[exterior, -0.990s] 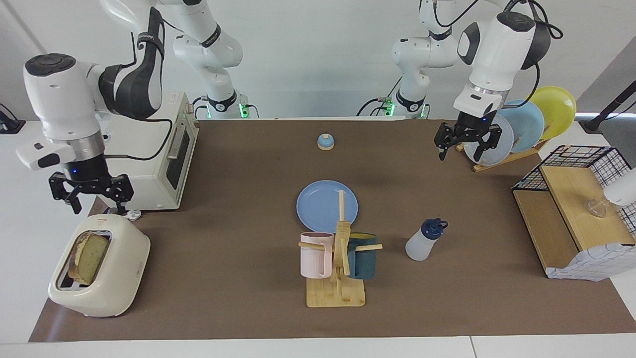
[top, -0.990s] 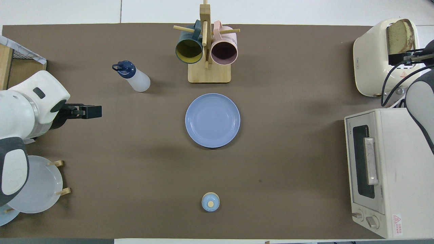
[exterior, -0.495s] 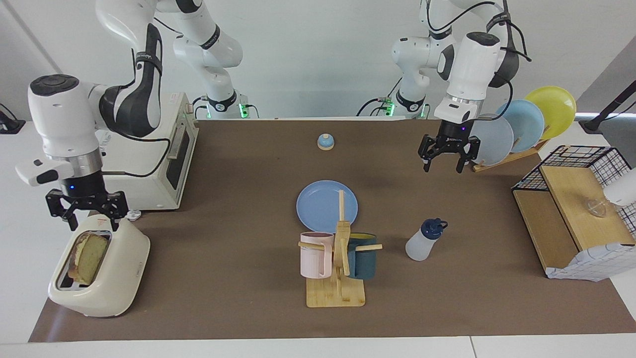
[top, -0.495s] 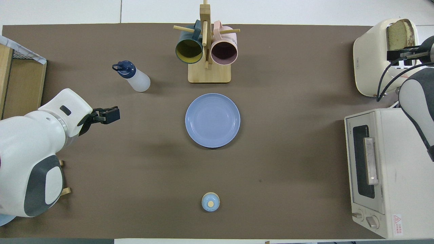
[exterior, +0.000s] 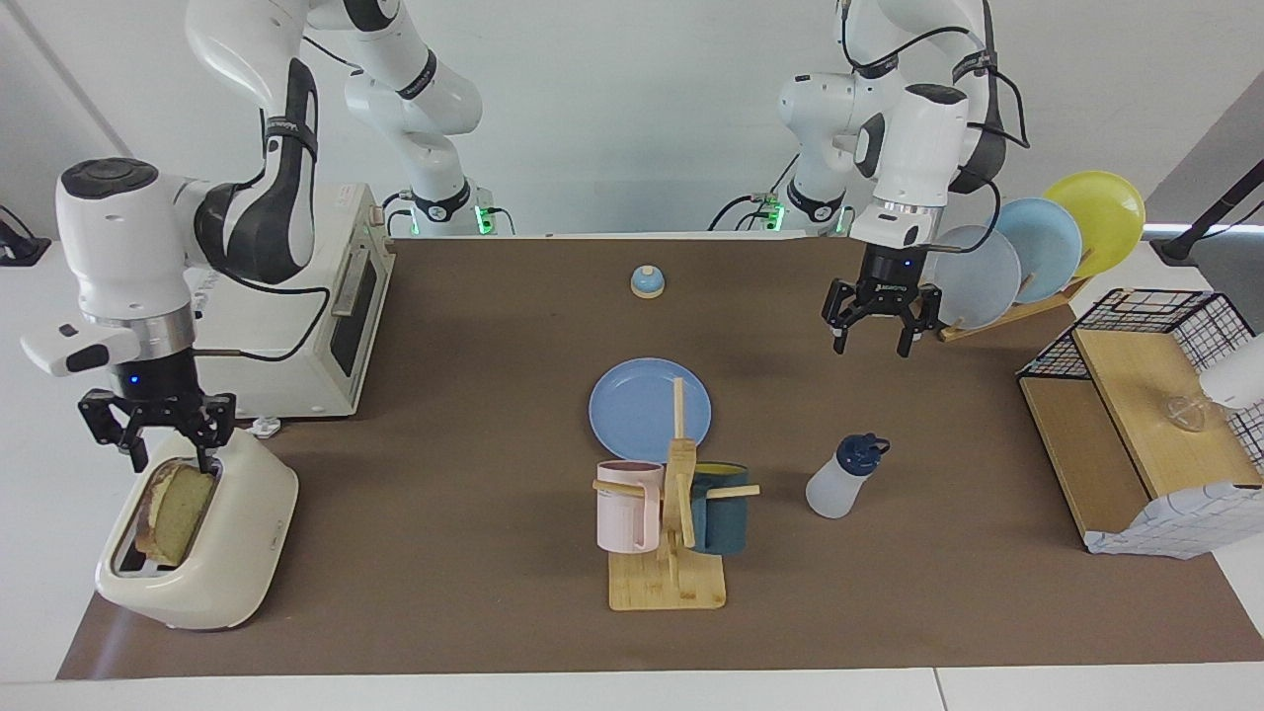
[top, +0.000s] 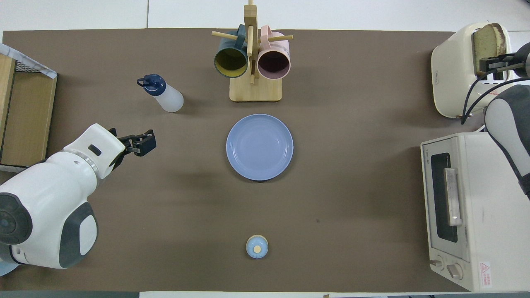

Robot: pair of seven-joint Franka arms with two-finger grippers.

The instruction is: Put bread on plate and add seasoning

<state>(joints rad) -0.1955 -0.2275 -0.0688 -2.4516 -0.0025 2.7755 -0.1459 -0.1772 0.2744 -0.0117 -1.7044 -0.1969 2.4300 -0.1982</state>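
The bread (exterior: 180,513) (top: 487,39) stands upright in the slot of a cream toaster (exterior: 222,553) (top: 451,70) at the right arm's end of the table. My right gripper (exterior: 170,462) (top: 492,68) points down over the slice's top edge, open, with one finger on either side of it. Mid-table, the blue plate (exterior: 642,405) (top: 259,147) lies bare. The seasoning (exterior: 837,482) (top: 165,95), a white bottle with a navy cap, stands toward the left arm's end. My left gripper (exterior: 869,348) (top: 150,142) hangs open and empty over bare mat.
A wooden mug rack (exterior: 671,538) (top: 252,62) with pink and teal mugs stands just beyond the plate from the robots. A toaster oven (exterior: 326,306) (top: 476,207), a small bell (exterior: 647,281) (top: 257,246), upright plates in a rack (exterior: 1027,252) and a wire-and-wood shelf (exterior: 1136,415) ring the mat.
My right gripper has come down over the toaster and its fingers have narrowed around the bread's top. My left gripper has moved away from the plate rack toward the table's middle.
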